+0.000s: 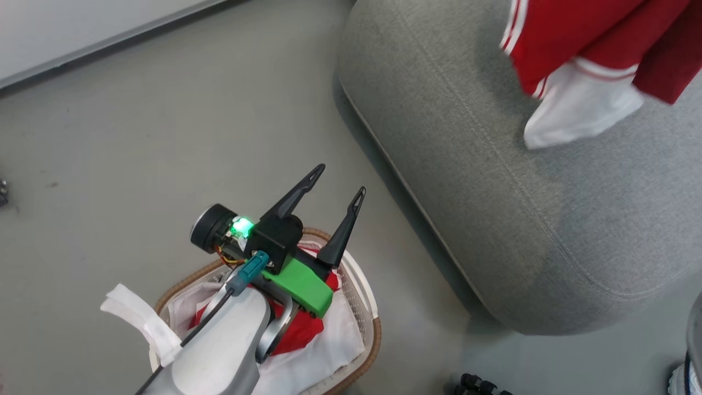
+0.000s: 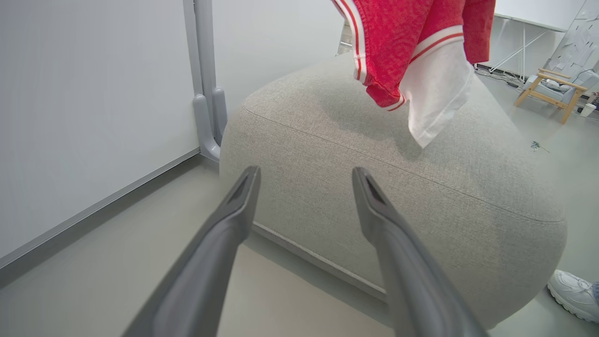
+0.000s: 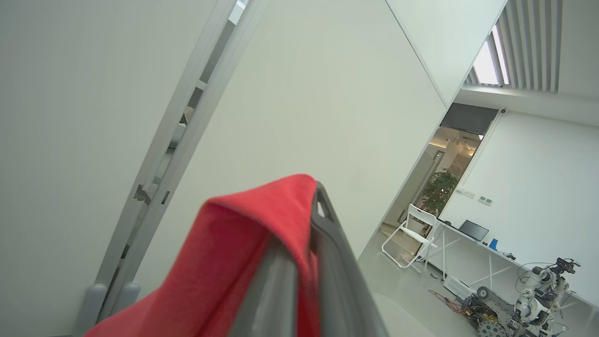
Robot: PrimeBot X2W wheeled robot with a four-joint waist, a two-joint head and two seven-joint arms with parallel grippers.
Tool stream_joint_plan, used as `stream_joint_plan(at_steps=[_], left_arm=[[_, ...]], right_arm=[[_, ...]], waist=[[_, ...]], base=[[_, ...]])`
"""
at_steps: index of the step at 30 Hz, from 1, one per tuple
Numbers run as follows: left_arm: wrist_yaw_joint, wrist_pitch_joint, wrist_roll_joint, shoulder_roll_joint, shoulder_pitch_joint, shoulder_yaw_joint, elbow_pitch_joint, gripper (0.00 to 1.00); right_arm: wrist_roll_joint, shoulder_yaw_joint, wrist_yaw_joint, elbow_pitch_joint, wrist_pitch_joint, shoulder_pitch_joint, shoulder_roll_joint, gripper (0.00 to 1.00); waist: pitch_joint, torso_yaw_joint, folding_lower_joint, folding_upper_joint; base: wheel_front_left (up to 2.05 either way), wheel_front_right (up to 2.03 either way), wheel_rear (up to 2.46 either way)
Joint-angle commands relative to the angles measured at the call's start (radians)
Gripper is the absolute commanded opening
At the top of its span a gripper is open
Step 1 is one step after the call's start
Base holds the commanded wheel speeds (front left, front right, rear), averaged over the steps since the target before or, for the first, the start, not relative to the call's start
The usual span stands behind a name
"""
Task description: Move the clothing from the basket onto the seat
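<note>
A: Where is the bright red, white-trimmed jersey clothing?
B: Part hangs over the large grey woven-fabric seat, pinched in the right gripper, fingers closed; more lies in the oval cream perforated plastic basket
A: And the left gripper?
B: Fingers spread wide, empty, above the basket

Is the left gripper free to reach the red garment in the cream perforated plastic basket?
Probably yes: the left gripper is open and empty over the basket, and the red garment lies exposed, but its fingers point away, so it must tilt down.
</note>
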Motion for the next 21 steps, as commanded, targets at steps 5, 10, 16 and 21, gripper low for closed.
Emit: stream_joint_plan(at_steps=[5, 10, 16, 21], left_arm=[[0.003, -0.001, 0.019, 0.016, -0.055, 0.014, -0.021, 1.0], [0.01, -0.001, 0.025, 0.023, -0.078, 0.015, -0.028, 1.0], [0.028, 0.0, 0.021, 0.037, -0.093, 0.031, -0.044, 1.0], [0.04, 0.0, 0.01, 0.049, -0.072, 0.04, -0.053, 1.0]], right_arm=[[-0.053, -0.105, -0.001, 0.044, -0.002, -0.162, -0.088, 0.0], [-0.074, -0.181, -0.001, 0.107, -0.002, -0.225, -0.111, 0.0], [-0.114, -0.232, -0.001, 0.17, -0.002, -0.175, -0.083, 0.0], [-0.133, -0.284, -0.001, 0.206, -0.002, -0.096, -0.026, 0.0]], waist=[[0.182, 0.152, -0.0001, -0.0001], [0.24, 0.196, -0.0001, -0.0001], [0.308, 0.222, -0.0001, -0.0001], [0.336, 0.213, -0.0001, -0.0001]], base=[[0.0, 0.0, 0.0], [0.0, 0.0, 0.0], [0.0, 0.0, 0.0], [0.0, 0.0, 0.0]])
